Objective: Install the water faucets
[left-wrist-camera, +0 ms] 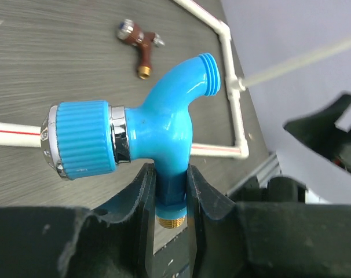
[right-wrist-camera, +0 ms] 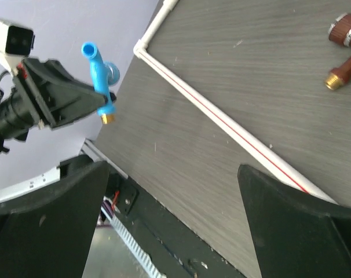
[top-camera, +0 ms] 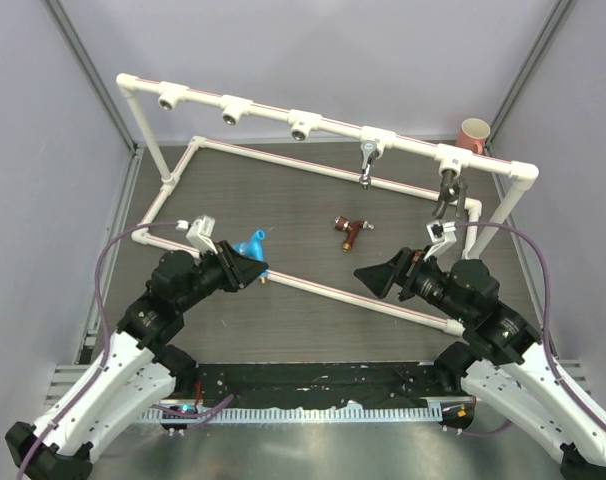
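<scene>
**Left.** The left gripper (left-wrist-camera: 171,194) is closed narrow on the blue faucet (left-wrist-camera: 164,124). Its fingers pinch the stem just above the brass thread (left-wrist-camera: 172,220). The faucet is held clear of the table (top-camera: 283,200), above the near rail of the pipe frame (top-camera: 198,103). In the left wrist view the ribbed knob (left-wrist-camera: 83,139) points left and the spout curves up and to the right.

**Centre.** Three open sockets (top-camera: 170,100) sit on the left part of the frame's top rail, all unfilled. The copper faucet (top-camera: 351,232) lies loose on the table, well apart from both grippers.

**Right.** The silver faucet (top-camera: 367,160) and the dark grey faucet (top-camera: 447,190) hang from the last two sockets on the rail. The right gripper (top-camera: 378,275) is spread wide and holds nothing, high over the table near the frame's front rail.

**Step in hand (judgement).** Carry the blue faucet to the right gripper and hand it over.
- Little thread shows past the fingertips, so they leave the right gripper little room at that end.
- Line the faucet up with the right gripper's jaws before they close, since a tilted grip would likely cross-thread later.
- Press lightly while handing over. The grip is on a smooth stem, so watch for the stem slipping round between the fingers.
- The free right gripper should close on the faucet before the left one opens.
</scene>
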